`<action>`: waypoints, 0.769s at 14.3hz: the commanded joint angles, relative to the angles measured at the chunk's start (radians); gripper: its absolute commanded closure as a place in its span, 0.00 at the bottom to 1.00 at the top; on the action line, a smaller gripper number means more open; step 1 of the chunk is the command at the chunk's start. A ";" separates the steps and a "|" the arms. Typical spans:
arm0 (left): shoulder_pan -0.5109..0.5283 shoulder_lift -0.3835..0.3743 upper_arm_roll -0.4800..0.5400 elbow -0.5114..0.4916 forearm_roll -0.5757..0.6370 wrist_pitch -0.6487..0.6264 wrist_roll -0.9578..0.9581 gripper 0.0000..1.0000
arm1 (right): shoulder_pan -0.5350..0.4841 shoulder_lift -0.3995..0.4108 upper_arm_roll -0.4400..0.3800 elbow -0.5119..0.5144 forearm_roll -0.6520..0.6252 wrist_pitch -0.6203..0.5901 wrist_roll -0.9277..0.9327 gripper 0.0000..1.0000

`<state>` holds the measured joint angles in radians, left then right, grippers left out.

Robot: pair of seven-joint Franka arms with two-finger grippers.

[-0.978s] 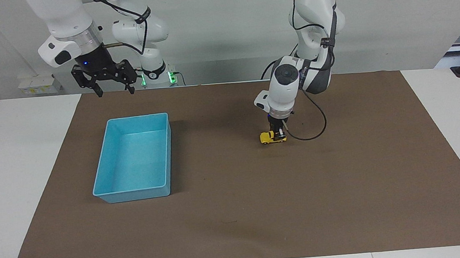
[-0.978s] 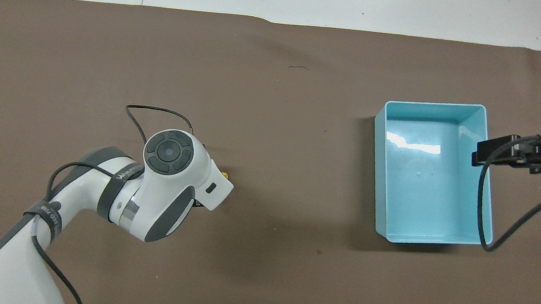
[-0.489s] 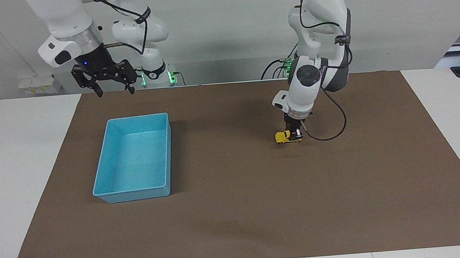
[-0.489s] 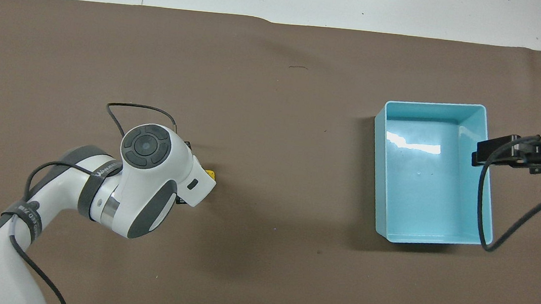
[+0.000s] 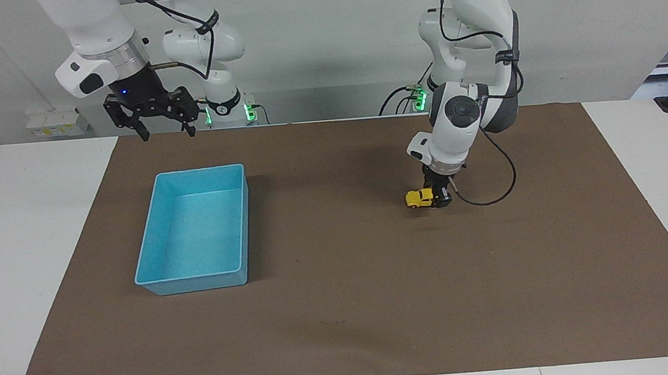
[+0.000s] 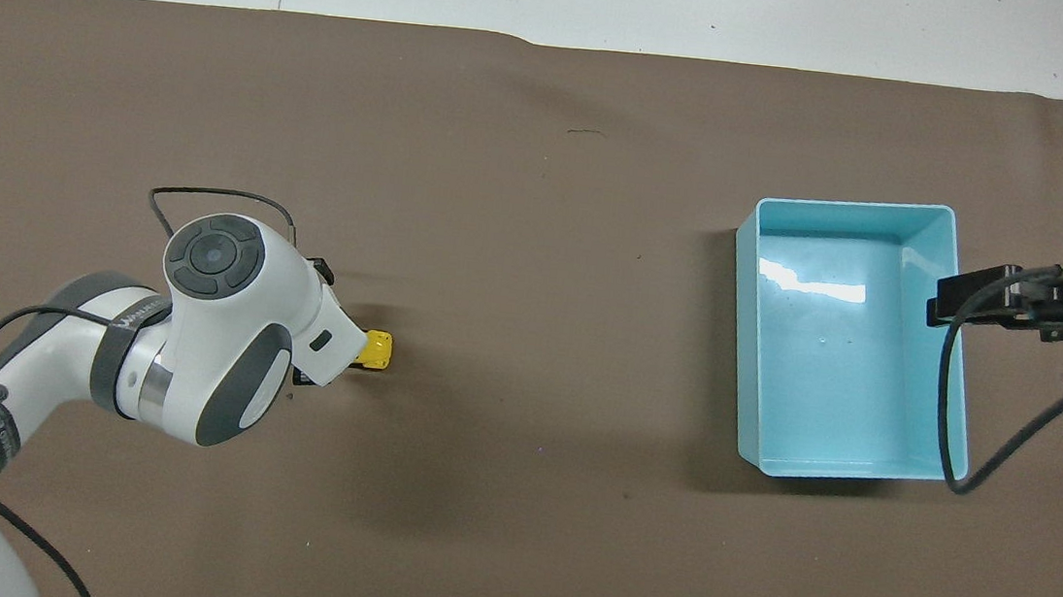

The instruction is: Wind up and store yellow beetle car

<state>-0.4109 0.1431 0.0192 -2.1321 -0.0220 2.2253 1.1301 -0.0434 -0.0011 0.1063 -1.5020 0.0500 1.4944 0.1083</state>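
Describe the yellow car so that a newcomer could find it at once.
Start at the brown mat and go toward the left arm's end, away from the blue tray. There the left gripper is letting go of the yellow beetle car on the mat: the only yellow thing, tiny.

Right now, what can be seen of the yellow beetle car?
The yellow beetle car is a tiny, rounded, bright yellow toy, plastic by its look, with dark wheels. It sits wheels-down on the brown mat, toward the left arm's end of the table and well apart from the blue tray. The left gripper is opening at its rear end, which it hides.
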 commanded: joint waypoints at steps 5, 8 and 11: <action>0.110 -0.069 0.007 0.259 0.010 -0.223 -0.234 0.00 | -0.013 0.003 0.009 0.006 -0.001 -0.013 -0.024 0.00; 0.179 -0.086 0.008 0.297 0.010 -0.227 -0.450 0.00 | -0.013 0.003 0.010 0.008 -0.001 -0.017 -0.032 0.00; 0.254 -0.093 0.010 0.349 0.011 -0.280 -0.681 0.00 | -0.012 0.001 0.013 0.006 0.020 -0.031 -0.062 0.00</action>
<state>-0.2056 0.0539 0.0399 -1.8240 -0.0207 2.0012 0.5911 -0.0431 -0.0011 0.1102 -1.5020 0.0529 1.4827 0.0860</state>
